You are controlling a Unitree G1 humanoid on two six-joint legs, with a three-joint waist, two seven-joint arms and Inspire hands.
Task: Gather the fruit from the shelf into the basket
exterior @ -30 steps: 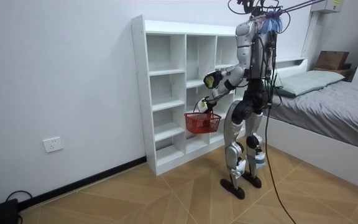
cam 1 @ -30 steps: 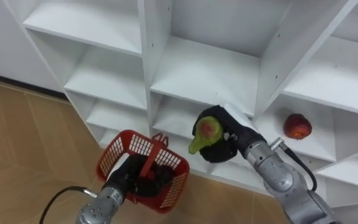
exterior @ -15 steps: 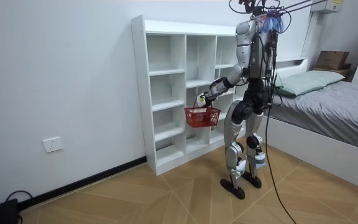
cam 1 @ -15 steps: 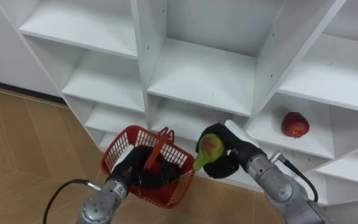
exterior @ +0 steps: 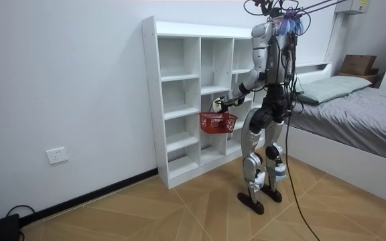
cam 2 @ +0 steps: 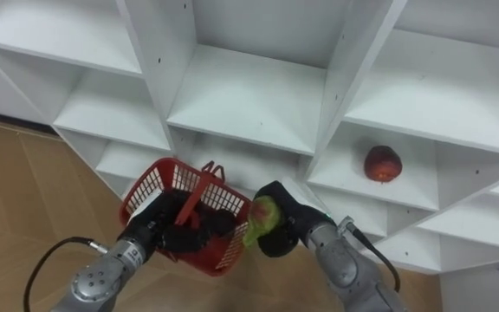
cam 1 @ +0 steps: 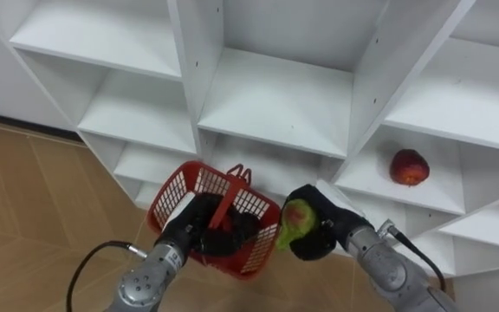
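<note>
I find the robot standing upright on the wooden floor (exterior: pixel 179 207), facing the white closet (exterior: pixel 179 100), with a bed (exterior: pixel 354 100) behind it at the room view's right.

Left hand (cam 1: pixel 199 232): fingers curled round the handle of the red basket (cam 1: pixel 170 198), which it holds in the air in front of the closet's lower shelves. The hand fills much of the basket's inside, and I cannot tell whether anything lies in it.

Right hand (cam 1: pixel 323 238): fingers wrapped round a green fruit (cam 1: pixel 294 218) with a red blush. The fruit is held just beside the basket's right rim, outside it. I cannot tell whether fruit and rim touch.

A red fruit (cam 1: pixel 409 166) lies alone on a shelf in the closet's right column, above the right hand and well apart from it.
</note>
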